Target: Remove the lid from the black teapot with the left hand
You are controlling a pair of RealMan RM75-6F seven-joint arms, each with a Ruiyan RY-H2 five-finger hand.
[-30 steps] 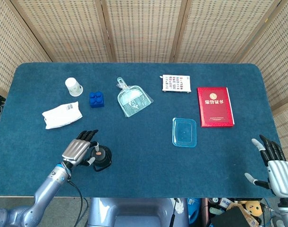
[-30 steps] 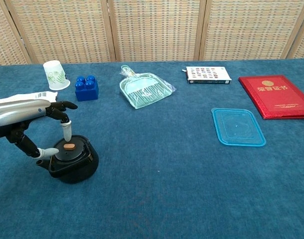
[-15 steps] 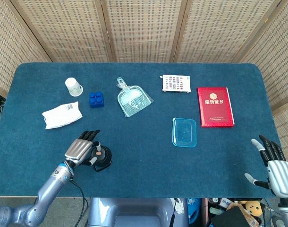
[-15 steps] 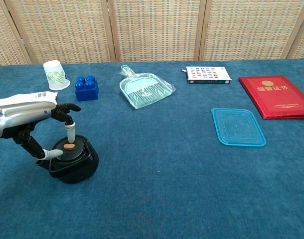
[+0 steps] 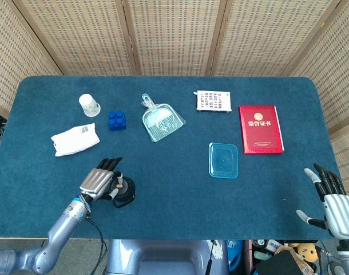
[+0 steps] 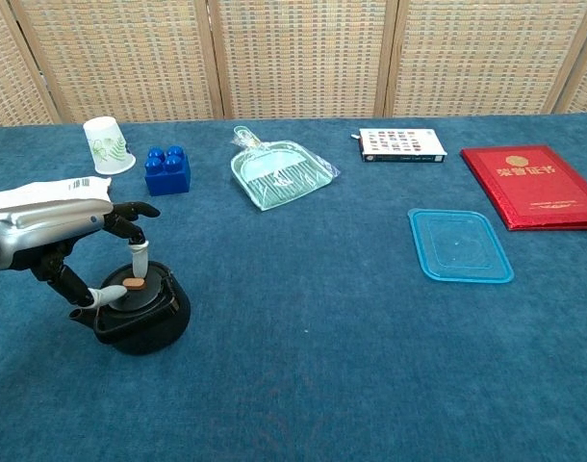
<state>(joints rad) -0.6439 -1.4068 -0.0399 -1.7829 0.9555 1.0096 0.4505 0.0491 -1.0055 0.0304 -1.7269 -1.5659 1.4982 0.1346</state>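
Observation:
The black teapot (image 6: 140,313) (image 5: 125,195) sits near the table's front left, its flat lid (image 6: 135,287) with an orange knob (image 6: 134,283) on top. My left hand (image 6: 67,241) (image 5: 99,182) hovers just over the pot's left side. One white fingertip reaches down just behind the knob and the thumb tip lies right beside it. Nothing is lifted. My right hand (image 5: 333,203) stays at the front right, off the table edge, with fingers spread and holding nothing.
A white packet (image 6: 45,195), paper cup (image 6: 107,144) and blue brick (image 6: 167,169) lie behind the left hand. A teal dustpan (image 6: 274,173), card booklet (image 6: 401,144), blue plastic lid (image 6: 459,245) and red certificate (image 6: 536,185) lie further right.
My left hand has sunk lower and shifted slightly right, bringing fingertip and thumb in to the lid's knob. The teapot, its lid and the right hand have not moved.

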